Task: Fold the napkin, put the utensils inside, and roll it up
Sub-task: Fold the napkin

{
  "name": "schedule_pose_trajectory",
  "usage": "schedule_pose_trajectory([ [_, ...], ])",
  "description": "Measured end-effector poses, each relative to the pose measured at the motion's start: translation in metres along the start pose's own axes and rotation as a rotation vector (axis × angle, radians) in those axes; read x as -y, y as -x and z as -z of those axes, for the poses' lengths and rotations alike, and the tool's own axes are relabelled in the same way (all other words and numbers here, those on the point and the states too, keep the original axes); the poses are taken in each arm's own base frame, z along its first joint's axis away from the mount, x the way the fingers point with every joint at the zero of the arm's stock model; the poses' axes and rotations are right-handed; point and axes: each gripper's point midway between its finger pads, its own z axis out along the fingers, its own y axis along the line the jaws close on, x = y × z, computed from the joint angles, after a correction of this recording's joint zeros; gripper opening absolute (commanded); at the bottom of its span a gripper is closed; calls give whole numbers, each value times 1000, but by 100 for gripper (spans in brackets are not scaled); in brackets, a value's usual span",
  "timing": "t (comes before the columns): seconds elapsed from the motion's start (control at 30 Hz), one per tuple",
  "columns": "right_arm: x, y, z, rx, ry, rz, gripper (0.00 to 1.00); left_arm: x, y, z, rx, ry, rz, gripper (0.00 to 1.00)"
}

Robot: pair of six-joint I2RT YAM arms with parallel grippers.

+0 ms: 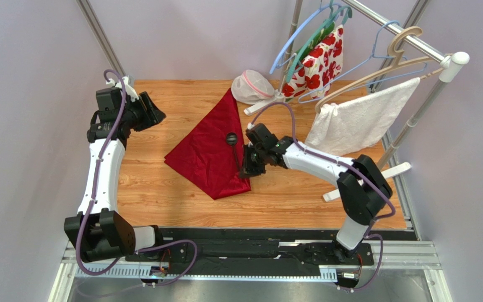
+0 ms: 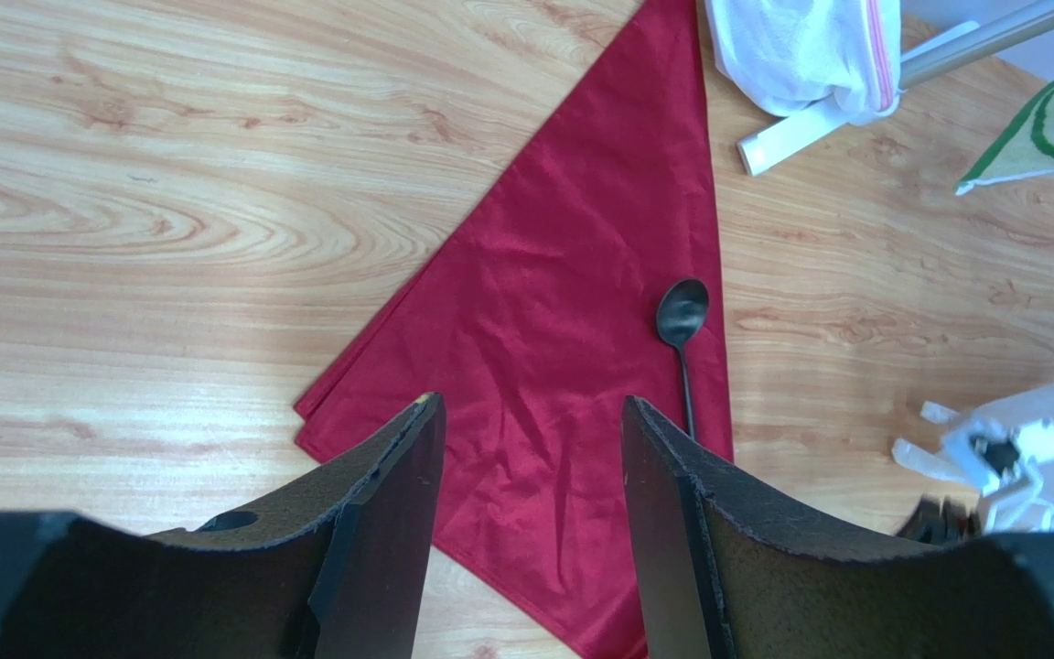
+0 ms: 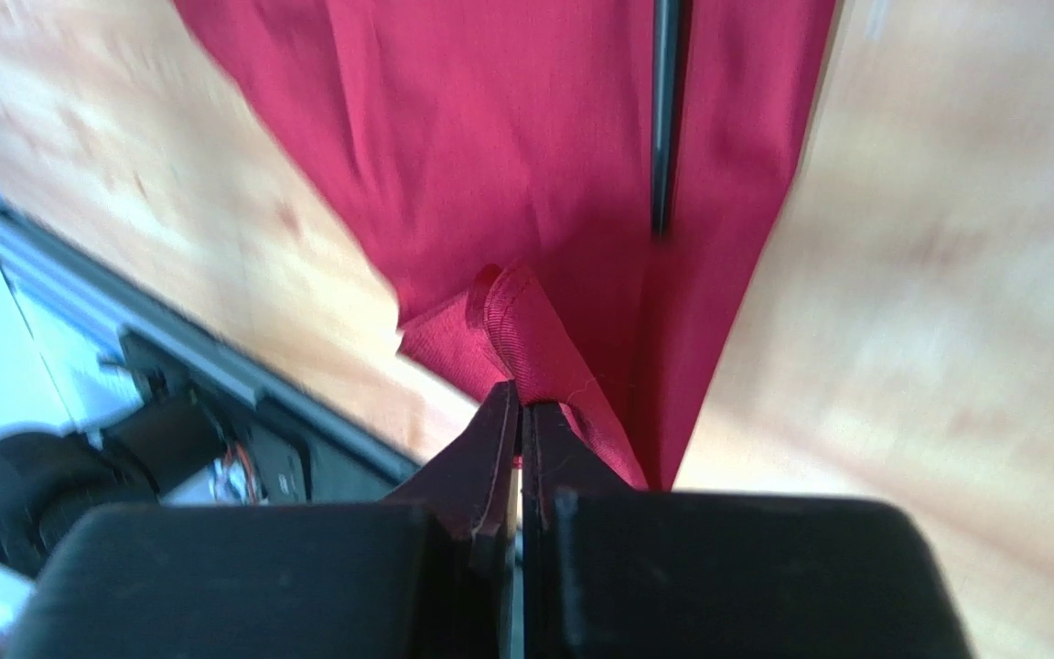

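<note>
Your right gripper (image 3: 519, 416) is pinching the lower corner of the napkin (image 1: 206, 151); the spoon (image 1: 235, 153) is lying just above it, handle running up-frame; your left gripper (image 2: 533, 426) is hanging open, upper left

Bright even light, soft shadows; right wrist view motion-blurred.

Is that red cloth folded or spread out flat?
Folded: the napkin lies as a triangle, not a square, with the spoon on top. The right gripper pinches its near corner, bunching it.
</note>
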Motion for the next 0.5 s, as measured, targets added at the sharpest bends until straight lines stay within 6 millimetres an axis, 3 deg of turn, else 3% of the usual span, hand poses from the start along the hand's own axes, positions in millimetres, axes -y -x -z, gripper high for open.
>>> schedule_pose_trajectory([
  [0.07, -1, 27, -6, 35, -5, 12, 0, 0, 0, -1, -1, -1, 0, 59],
  [0.27, 2, 80, -24, 83, -26, 34, 0, -3, -3, -6, -19, 2, 7, 59],
  [0.5, 10, 105, -42, 90, -44, 51, 0, -3, -4, -8, -25, 0, 9, 59],
])
